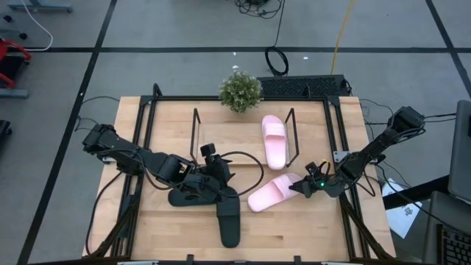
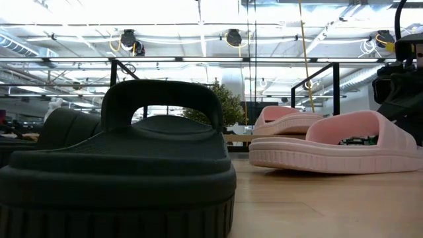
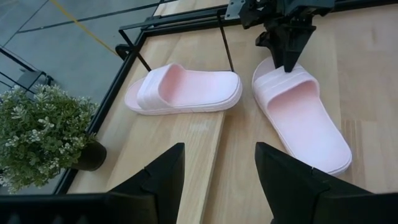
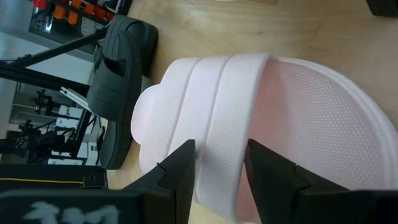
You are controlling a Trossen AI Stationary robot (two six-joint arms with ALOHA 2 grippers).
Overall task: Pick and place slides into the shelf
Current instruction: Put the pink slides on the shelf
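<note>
One pale pink slide (image 1: 274,140) lies on the shelf's board (image 1: 235,140), between its wire side frames. The other pink slide (image 1: 271,193) lies sole-down on the table. My right gripper (image 1: 302,186) is open at that slide's strap end, and in its wrist view its fingers (image 4: 180,168) stand over the ribbed strap (image 4: 224,99). Two black slides lie on the table, one (image 1: 193,194) under my left arm and one (image 1: 229,222) nearer the near edge. My left gripper (image 3: 219,180) is part open above the table beyond the black slides, with bare table between its fingers. My right gripper comes slanting down from the table's right at the pink slide's strap (image 3: 283,76). Its fingers straddle the strap's ribs, but I cannot tell whether they touch it. The slide lies flat on the table.
A small potted plant (image 1: 240,91) stands at the far edge behind the shelf. Black rails (image 1: 335,140) frame the tabletop. A loose cable (image 1: 246,158) curves over the table beside my left arm. Bare wood lies along the near edge to the right of the black slides.
</note>
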